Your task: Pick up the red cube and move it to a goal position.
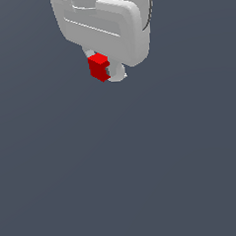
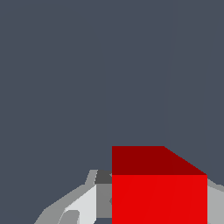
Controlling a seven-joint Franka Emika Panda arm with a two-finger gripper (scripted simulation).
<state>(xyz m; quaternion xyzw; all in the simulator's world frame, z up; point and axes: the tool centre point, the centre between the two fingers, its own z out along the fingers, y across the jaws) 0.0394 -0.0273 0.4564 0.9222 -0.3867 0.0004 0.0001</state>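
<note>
Red cube [image 1: 99, 67] held by the white gripper [image 1: 106, 71].
Fingers [image 2: 83, 205] clamp it on two sides; its faces are plain, and it sits at the gripper body's 6 o'clock.

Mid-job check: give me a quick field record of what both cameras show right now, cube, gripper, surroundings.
cube: red cube, sitting between the fingers
gripper: white gripper, shut on the red cube
finger in wrist view: grey-white finger beside the red cube
surroundings: plain grey background, nothing else in view
goal marker: none visible
</note>
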